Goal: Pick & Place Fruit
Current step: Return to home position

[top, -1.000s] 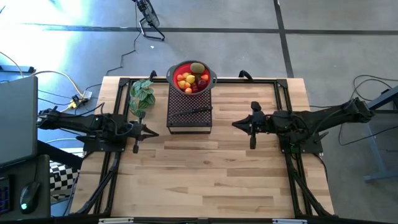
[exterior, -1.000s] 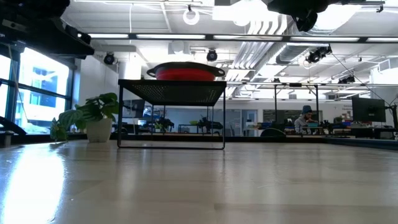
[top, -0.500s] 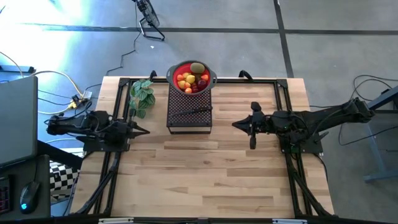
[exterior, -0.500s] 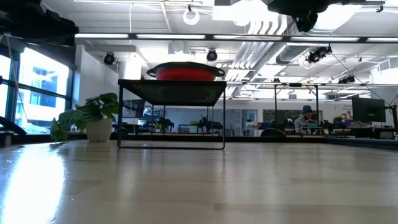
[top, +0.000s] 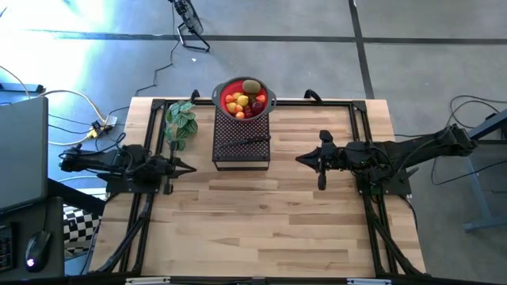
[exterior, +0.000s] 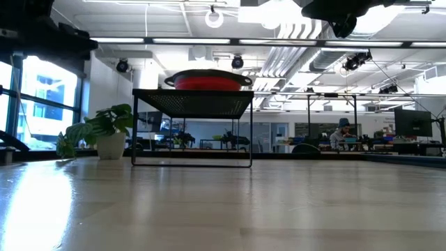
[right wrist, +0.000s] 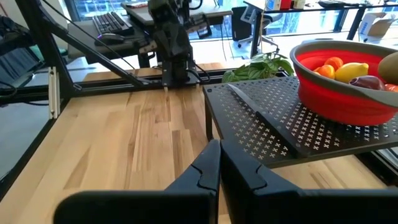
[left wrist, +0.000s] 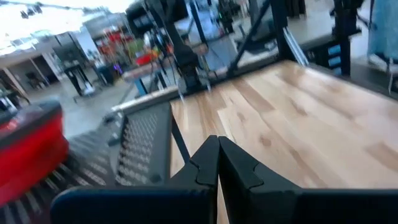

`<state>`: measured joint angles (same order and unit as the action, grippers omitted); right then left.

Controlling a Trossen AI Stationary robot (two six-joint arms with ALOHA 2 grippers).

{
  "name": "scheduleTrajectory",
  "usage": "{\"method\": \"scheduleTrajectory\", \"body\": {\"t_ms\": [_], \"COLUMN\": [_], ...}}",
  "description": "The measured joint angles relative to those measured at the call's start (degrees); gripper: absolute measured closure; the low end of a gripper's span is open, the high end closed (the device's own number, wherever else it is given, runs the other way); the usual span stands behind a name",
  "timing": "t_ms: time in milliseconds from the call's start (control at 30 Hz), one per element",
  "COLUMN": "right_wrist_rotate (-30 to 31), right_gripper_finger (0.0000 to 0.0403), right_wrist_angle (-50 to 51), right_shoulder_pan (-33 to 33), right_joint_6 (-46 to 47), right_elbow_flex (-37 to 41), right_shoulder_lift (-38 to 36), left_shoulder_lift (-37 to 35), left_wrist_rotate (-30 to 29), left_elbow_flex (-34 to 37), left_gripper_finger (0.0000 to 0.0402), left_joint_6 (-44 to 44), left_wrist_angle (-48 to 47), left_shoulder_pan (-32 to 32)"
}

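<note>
Left gripper [top: 188,168] and right gripper [top: 299,158] hover pinched together, empty, flanking the black mesh rack [top: 238,155]. We see the fruit [top: 244,100] piled in the red strainer bowl [top: 230,85], seemingly resting on the rack's far end.

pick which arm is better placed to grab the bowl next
Right, narrowly. The left claw and right claw are both shut and about equally far from the bowl, but the plant crowds the rack on the left claw's side; the right has bare table up to it.
</note>
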<state>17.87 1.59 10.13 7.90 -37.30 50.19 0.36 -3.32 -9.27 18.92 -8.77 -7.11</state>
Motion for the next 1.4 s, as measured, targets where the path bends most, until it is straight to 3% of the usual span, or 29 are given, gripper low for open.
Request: {"method": "scheduleTrajectory", "body": {"t_ms": [533,867,1100,1400], "right_wrist_rotate": [0.2,0.7,1.6,1.6], "right_gripper_finger": [0.0399,0.0399,0.0399,0.0399], "right_wrist_angle": [1.7,3.5,9.0,11.0], "right_shoulder_pan": [-0.1,-0.1,-2.5,-2.7], "right_joint_6": [4.5,6.1,10.8,7.5], "right_elbow_flex": [0.0,0.0,0.0,0.0], "right_shoulder_lift": [0.0,-0.1,-7.5,-16.6], "left_shoulder_lift": [0.0,0.0,0.0,0.0], "left_wrist_rotate": [-0.5,-0.2,-0.2,-0.2], "left_elbow_flex": [7.3,7.8,7.9,8.0], "left_gripper_finger": [0.0398,0.0398,0.0398,0.0398], "left_joint_6": [-0.6,2.2,2.2,2.2], "left_wrist_angle": [9.3,9.0,8.9,8.9], "left_shoulder_pan": [0.0,0.0,0.0,0.0]}}
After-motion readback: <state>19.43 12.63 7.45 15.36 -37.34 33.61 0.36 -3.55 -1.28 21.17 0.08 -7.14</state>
